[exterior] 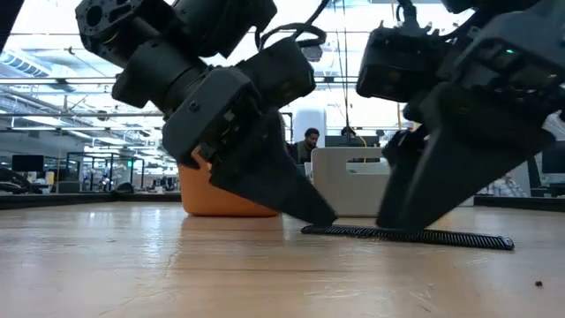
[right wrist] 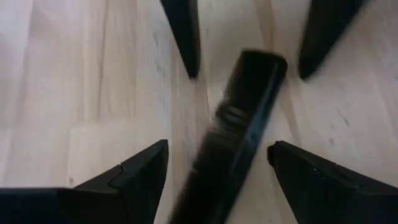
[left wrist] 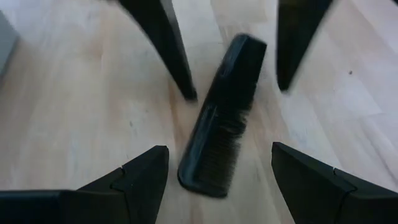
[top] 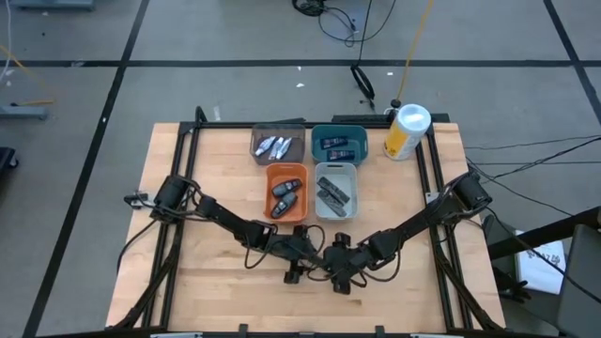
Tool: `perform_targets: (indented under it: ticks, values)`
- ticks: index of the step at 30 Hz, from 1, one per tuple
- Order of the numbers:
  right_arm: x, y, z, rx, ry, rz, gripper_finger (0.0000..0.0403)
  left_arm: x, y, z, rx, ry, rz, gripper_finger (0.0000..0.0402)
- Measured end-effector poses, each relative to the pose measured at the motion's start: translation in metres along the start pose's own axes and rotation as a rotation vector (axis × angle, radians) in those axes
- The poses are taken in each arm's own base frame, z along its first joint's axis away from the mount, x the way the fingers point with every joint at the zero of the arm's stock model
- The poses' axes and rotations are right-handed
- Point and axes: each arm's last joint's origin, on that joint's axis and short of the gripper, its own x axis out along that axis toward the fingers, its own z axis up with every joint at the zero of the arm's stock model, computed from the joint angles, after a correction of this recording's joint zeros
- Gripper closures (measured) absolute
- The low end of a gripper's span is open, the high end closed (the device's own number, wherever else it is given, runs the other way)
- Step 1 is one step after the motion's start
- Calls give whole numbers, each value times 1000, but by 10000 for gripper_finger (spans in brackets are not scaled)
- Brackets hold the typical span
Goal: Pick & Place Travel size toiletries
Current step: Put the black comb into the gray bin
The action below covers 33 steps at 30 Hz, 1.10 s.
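Comb (left wrist: pixel 221 118) lies flat on the table (top: pixel 207 291) near its front edge, both grippers meeting over it. High view: left gripper (top: pixel 305 266) and right gripper (top: pixel 340 272) converge below the bins (top: pixel 287 169). Low view: fingers planted either side of the comb. Wrist views: each gripper's fingers spread wide, straddling the comb, not clamping.

No text, label, brand, number or sign can be read anywhere; the yellow-and-white cylindrical canister (top: pixel 407 131) bears printing, but it is too small to make out
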Motion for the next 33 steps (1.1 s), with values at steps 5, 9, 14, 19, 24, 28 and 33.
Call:
perform_targets:
  ticks: [5, 9, 14, 19, 24, 28, 33]
  values:
    - [6, -1, -8, -2, 30, -43, 132, 1, 10, 3, -6, -12, 26, 119]
    - [5, -10, -20, -38, 122, -177, 141, 6, 17, -2, -21, -3, 22, 119]
    - [2, -16, -26, -36, 175, -252, 151, 17, 17, -8, -15, -35, -31, 119]
    - [0, -18, -28, -46, 204, -270, 160, 21, 15, -11, -12, -40, -81, 119]
    - [-1, -21, -30, -62, 235, -289, 167, 20, 13, -12, -40, -24, -171, 119]
    - [-1, -24, -28, -59, 245, -293, 171, 20, 10, -12, -69, -2, -234, 119]
    - [-1, -27, -27, -65, 246, -293, 172, 20, 10, -14, -147, 24, -260, 119]
